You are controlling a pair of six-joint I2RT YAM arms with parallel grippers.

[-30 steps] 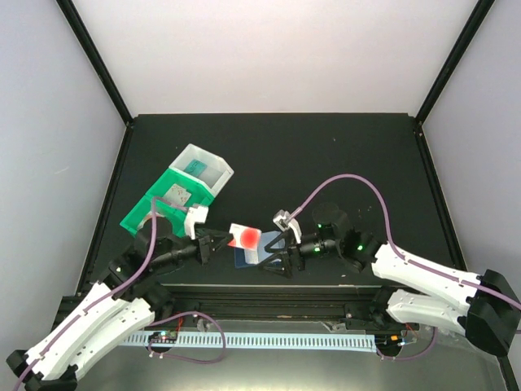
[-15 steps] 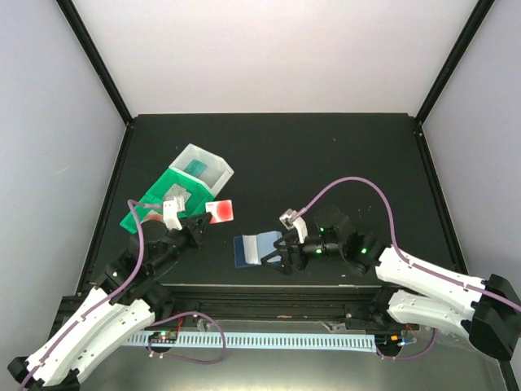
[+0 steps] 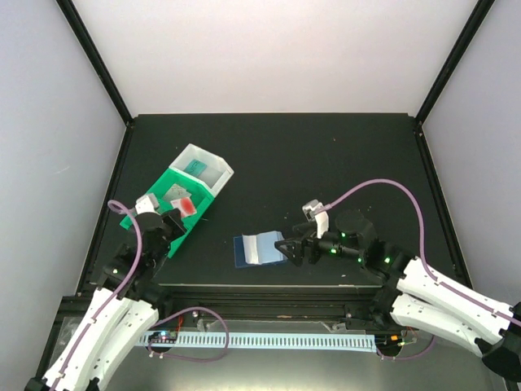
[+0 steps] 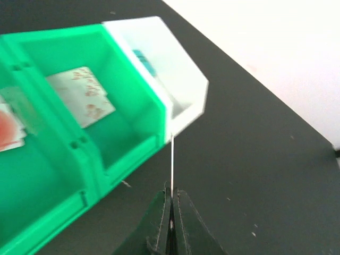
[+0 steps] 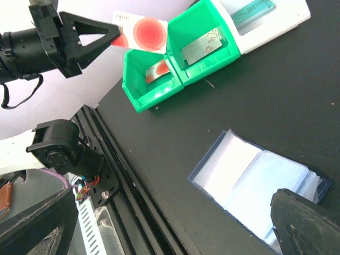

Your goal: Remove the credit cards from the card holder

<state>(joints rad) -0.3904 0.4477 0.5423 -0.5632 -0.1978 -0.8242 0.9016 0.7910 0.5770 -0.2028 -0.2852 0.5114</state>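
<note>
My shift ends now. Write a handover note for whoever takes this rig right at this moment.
Left gripper: shut on a white credit card with a red circle, held above the green bin.
Right gripper: open, empty, beside the card holder's right edge.
Card holder: open on the table.
Done: a red-marked card and a grey card lie in the green bin, a teal card in the white bin.
Left: release the held card; whether the holder has more cards cannot be told.

Matte black tabletop (image 3: 342, 155); plain white walls (image 3: 269, 49); black corner posts (image 3: 96, 61); even light
</note>
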